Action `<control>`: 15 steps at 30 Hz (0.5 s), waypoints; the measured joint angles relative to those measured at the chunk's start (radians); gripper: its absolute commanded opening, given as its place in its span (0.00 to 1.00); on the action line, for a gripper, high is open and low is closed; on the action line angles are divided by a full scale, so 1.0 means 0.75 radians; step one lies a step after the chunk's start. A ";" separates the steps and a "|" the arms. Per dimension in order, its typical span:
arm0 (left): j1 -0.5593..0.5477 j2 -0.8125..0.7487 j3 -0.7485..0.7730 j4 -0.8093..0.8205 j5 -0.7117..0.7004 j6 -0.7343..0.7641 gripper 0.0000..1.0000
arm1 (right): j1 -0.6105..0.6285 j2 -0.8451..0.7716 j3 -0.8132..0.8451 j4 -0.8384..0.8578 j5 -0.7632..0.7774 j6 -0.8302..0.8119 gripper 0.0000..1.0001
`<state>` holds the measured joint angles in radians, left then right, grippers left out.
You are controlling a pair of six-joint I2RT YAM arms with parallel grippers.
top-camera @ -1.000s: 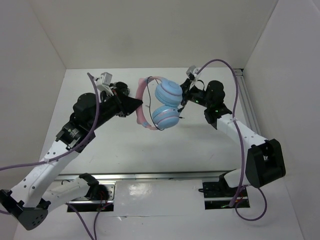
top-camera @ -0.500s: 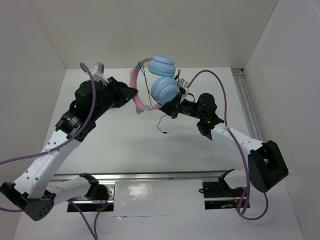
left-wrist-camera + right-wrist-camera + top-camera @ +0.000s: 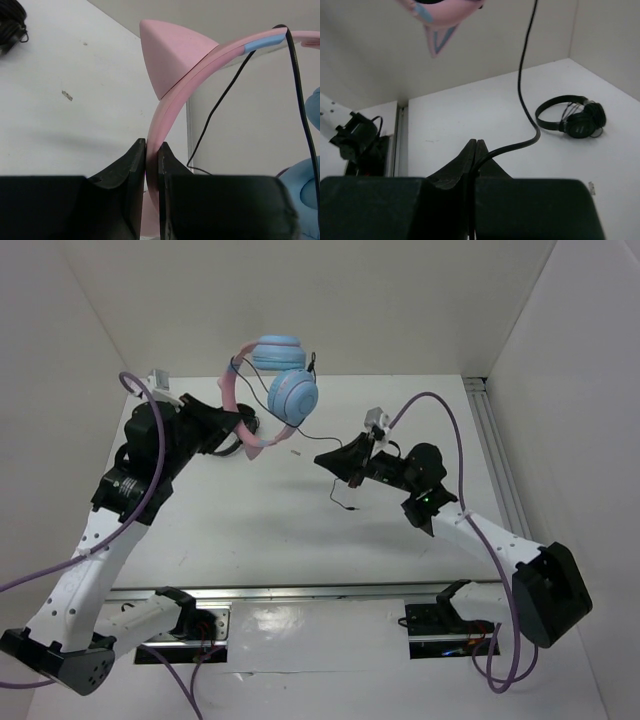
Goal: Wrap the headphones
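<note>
My left gripper is shut on the pink cat-ear headband and holds the headphones up in the air at the back left. The two light-blue ear cups hang to the right of the band. In the left wrist view the jaws clamp the pink band just below a cat ear, and the thin black cable hangs beside it. My right gripper is shut on the cable, below and to the right of the cups. The cable's free end dangles near the table.
Smaller all-black headphones lie on the white table, also showing in the left wrist view. White walls enclose the back and both sides. A metal rail runs along the right edge.
My left arm moved the headphones back and to the left. My right gripper drew away from the ear cups toward the table's middle, with the cable in it.
</note>
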<state>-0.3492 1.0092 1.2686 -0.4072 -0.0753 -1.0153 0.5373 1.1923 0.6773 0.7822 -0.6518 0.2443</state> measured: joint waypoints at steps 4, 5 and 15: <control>0.015 0.000 0.001 -0.055 -0.091 -0.055 0.00 | 0.054 0.033 0.038 -0.048 -0.110 -0.030 0.00; 0.012 0.000 0.002 -0.080 -0.142 -0.075 0.00 | 0.078 0.035 0.038 -0.067 -0.132 -0.034 0.00; 0.005 0.130 0.168 -0.292 -0.383 -0.075 0.00 | 0.415 0.002 0.040 -0.230 -0.151 -0.104 0.00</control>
<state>-0.3458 1.1065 1.3945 -0.6266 -0.3626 -1.0718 0.8482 1.1934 0.7071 0.6094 -0.7650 0.1661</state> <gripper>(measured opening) 0.241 0.007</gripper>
